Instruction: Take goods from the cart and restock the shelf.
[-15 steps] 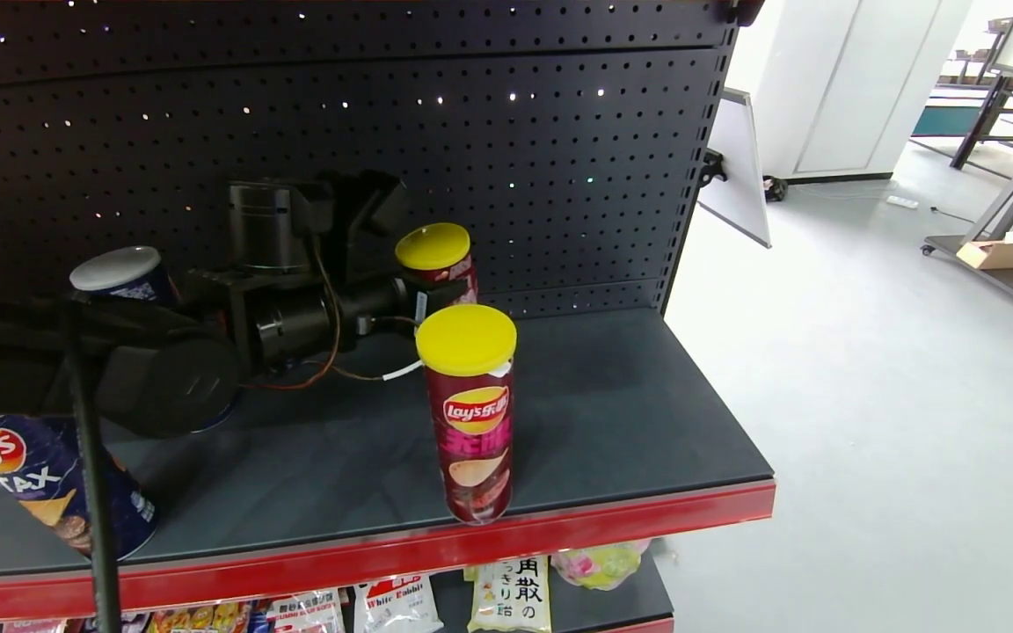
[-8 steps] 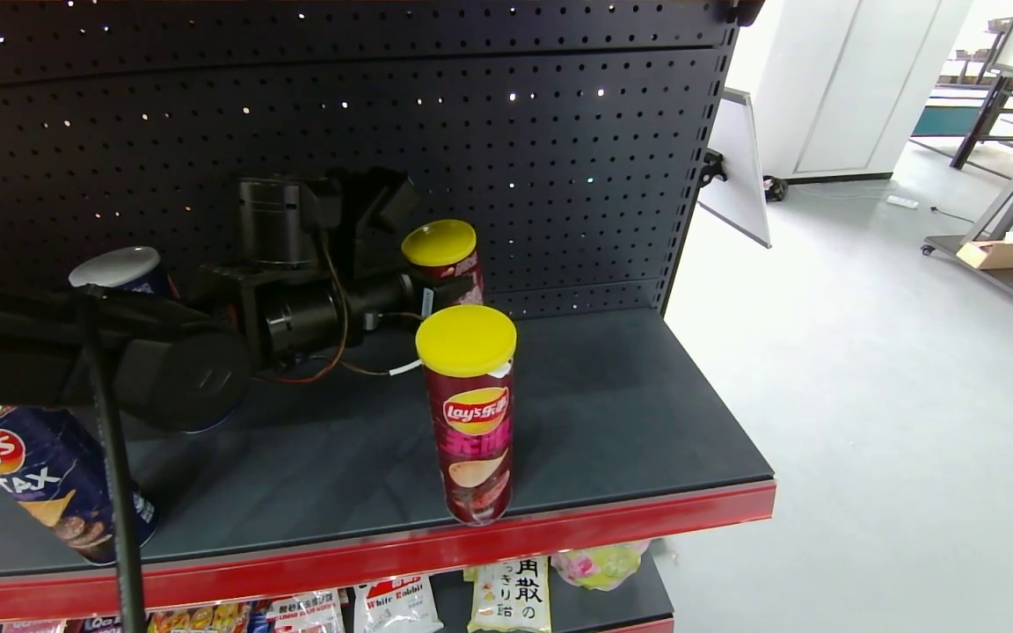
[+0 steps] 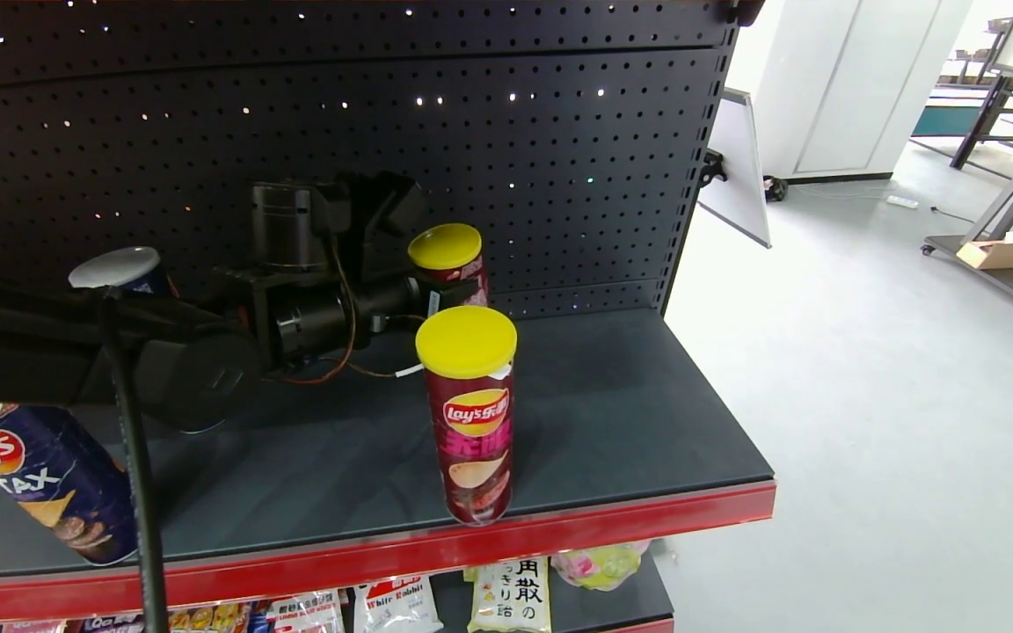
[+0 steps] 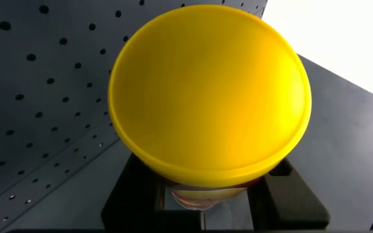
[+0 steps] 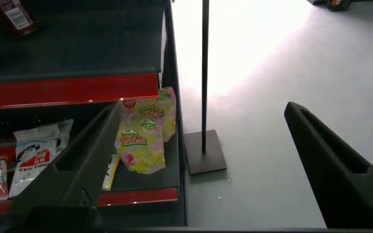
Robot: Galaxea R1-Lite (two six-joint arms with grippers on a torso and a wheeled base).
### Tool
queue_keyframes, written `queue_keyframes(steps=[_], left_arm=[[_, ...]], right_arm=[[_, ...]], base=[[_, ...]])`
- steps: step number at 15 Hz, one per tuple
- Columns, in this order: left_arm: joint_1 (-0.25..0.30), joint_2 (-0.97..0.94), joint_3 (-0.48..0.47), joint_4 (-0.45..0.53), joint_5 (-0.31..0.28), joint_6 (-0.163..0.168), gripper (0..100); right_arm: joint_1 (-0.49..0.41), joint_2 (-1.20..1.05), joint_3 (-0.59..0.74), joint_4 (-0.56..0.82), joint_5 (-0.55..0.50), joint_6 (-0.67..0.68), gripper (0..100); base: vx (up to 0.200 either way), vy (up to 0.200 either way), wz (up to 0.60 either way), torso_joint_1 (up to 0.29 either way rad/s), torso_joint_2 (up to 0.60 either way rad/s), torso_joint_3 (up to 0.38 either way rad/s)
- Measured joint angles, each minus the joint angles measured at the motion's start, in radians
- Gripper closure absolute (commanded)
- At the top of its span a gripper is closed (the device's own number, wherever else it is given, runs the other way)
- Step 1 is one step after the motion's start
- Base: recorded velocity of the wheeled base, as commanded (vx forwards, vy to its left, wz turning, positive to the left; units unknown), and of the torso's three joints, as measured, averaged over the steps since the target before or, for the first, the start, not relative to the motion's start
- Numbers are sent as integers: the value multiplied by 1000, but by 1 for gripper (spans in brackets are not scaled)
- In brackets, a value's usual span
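Note:
My left gripper (image 3: 451, 287) is shut on a maroon chip can with a yellow lid (image 3: 446, 249), upright at the back of the dark shelf (image 3: 630, 413) by the pegboard. In the left wrist view the yellow lid (image 4: 209, 90) is close up, with black fingers (image 4: 135, 197) on either side of the can body. The can's base is hidden behind a second maroon can (image 3: 471, 413) standing at the shelf's front edge. My right gripper (image 5: 206, 175) hangs open with nothing in it, low beside the shelving.
Two blue cans stand at the shelf's left, one in front (image 3: 40, 475) and one behind my arm (image 3: 115, 268). A thin black pole (image 3: 133, 457) crosses the foreground. Snack bags (image 3: 506, 593) fill the lower shelf. Open floor lies to the right.
My left arm has shifted slightly to the right along the pegboard, carrying the yellow-lidded can with it. The front can and the blue cans have stayed put.

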Motion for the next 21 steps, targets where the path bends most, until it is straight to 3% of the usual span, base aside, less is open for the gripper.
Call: queue_keyframes(steps=[21], left_arm=[[15,11,0,1,-1,6,100]], right_arm=[[0,0,0,0,0,0,0]], base=[[0,0,0,0,0,0]])
